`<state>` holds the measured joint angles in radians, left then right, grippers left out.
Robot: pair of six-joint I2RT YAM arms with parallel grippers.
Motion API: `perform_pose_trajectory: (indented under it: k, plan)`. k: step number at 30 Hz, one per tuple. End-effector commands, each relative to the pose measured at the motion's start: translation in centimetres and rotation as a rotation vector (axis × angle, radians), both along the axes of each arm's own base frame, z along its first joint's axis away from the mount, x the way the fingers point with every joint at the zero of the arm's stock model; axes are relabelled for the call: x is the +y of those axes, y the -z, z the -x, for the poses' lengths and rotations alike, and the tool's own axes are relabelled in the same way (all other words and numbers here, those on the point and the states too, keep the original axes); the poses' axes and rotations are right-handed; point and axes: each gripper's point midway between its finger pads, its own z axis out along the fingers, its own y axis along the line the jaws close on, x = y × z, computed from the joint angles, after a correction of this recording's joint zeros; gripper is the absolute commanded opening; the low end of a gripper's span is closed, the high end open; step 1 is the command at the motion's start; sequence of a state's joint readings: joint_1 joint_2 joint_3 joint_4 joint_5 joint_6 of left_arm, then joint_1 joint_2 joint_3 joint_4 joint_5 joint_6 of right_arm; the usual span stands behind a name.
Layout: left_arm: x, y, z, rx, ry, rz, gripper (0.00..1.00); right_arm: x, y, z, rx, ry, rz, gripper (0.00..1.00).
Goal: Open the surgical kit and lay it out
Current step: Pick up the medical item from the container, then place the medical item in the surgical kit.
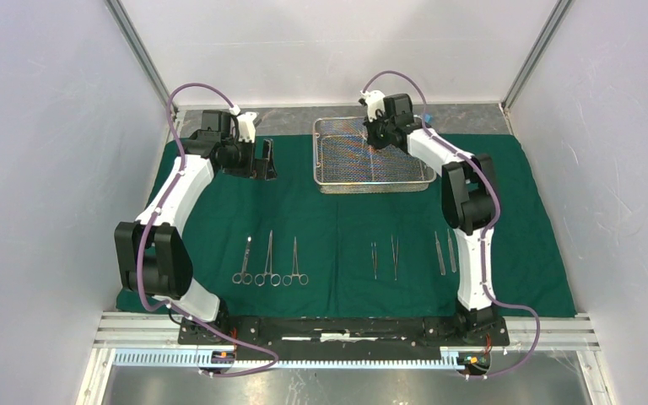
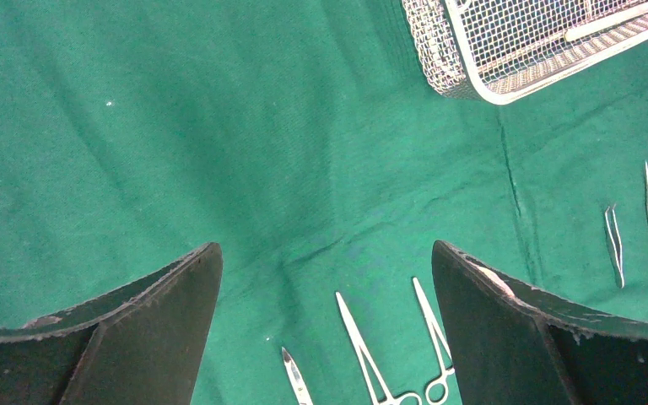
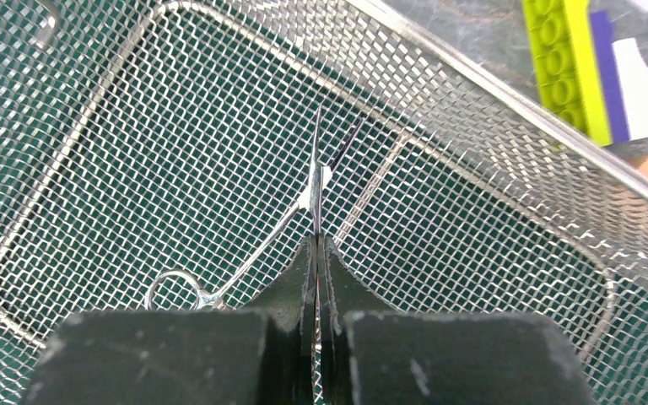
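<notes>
Layout: The dark green drape [image 1: 337, 228] is spread flat over the bench [image 1: 472, 110]. The wire-mesh tray [image 1: 337, 169] stands on the drape's far part, slightly right of centre.

Right tool [image 3: 316, 245]: inside the tray, low over the mesh. Its fingers are clenched on a ring-handled clamp [image 3: 245, 253]. The clamp's blades point away past the fingertips, and one finger ring lies on the tray floor to the left.

Left tool [image 2: 325, 246]: released, with the fingers spread wide and nothing between them. It hangs over bare drape to the left of the tray, clear of its rim.

Laid out: A pair of scissors and two ring-handled clamps [image 1: 267, 260] lie side by side on the drape, on the arm-base side of the tray and to its left, rings toward the bases. Two tweezers [image 1: 395, 257] and two scalpel handles lie in two pairs on the same side of the tray, below its right half.

Other: A yellow-green block [image 3: 561, 67] lies just beyond the tray's far rim.
</notes>
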<state>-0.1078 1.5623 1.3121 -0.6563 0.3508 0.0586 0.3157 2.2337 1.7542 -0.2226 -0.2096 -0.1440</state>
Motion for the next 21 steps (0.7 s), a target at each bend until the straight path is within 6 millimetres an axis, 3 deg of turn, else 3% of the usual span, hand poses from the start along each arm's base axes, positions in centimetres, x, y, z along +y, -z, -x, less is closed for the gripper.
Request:
perform_pose_trajectory:
  k: [1,11,16,21]
  plan:
    - [-0.5,-2.0,-0.6,-0.039,0.004,0.039,1.00,0.5,-6.2,-0.9,-0.115,0.002,-0.066,0.00]
    - [-2.2,-3.1,-1.6,-0.073,0.045,0.130,0.99,0.6,-10.2,0.4,-0.161,-0.014,-0.125,0.00]
    - [-5.1,-5.6,-2.9,-0.106,0.065,0.311,0.94,0.9,-12.6,2.5,-0.186,-0.035,-0.173,0.00]
    - [-9.2,-8.1,-4.6,-0.099,0.089,0.488,0.89,1.6,-14.7,5.0,-0.214,-0.068,-0.226,0.00]
